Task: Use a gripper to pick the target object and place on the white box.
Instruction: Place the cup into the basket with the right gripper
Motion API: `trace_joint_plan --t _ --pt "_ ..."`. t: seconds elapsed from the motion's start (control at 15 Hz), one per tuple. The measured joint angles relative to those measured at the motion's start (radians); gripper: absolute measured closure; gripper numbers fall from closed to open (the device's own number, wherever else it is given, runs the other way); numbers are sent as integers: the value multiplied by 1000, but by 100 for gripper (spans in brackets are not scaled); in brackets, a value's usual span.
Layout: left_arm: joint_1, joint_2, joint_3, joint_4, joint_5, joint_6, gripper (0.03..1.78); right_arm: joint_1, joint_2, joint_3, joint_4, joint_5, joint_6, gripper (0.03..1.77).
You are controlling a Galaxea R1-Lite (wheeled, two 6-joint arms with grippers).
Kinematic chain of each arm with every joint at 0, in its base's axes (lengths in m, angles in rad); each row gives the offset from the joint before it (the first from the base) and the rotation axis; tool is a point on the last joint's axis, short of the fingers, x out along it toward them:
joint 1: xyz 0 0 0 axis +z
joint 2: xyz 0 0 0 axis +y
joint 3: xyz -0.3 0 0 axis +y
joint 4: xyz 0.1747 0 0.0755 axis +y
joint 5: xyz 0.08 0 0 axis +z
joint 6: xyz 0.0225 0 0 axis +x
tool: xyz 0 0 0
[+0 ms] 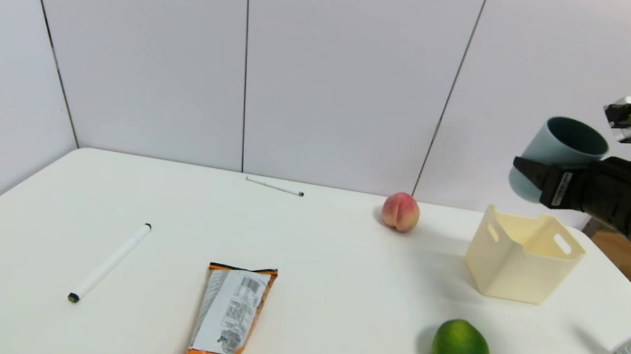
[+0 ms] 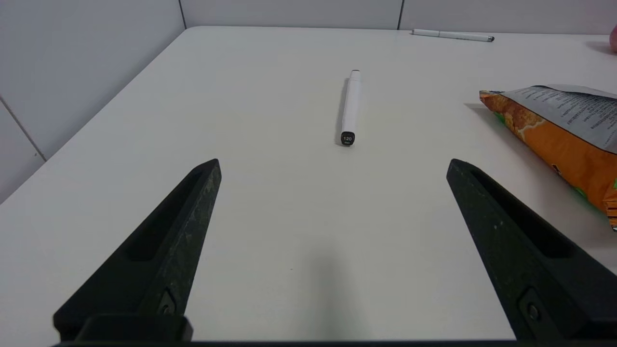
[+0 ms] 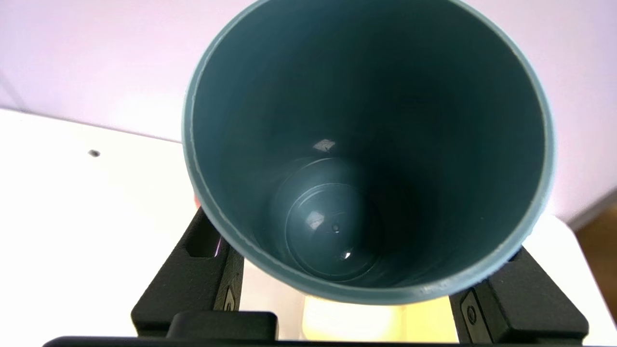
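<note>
Black fingers of your right gripper [image 1: 537, 175] clamp the grey-blue cup [image 1: 557, 150] by its sides, held mouth-up in the air above the white box [image 1: 523, 257]. Release early, or off-centre, and it may strike the rim and tumble out. Your left gripper [image 2: 332, 166] hovers wide open, low over the table [image 2: 270, 202].

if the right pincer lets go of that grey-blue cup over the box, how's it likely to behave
The cup looks like thin, empty plastic, so probably light and stiff. Its smooth wall could slip in the right pincer. It is tilted above the white box, so it may land askew or tip.
</note>
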Motion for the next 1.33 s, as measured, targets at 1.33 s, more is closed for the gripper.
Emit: trace_joint_plan --t 1.33 --pt "0 0 0 0 0 -1 12 -21 161 72 -27 -196 65 70"
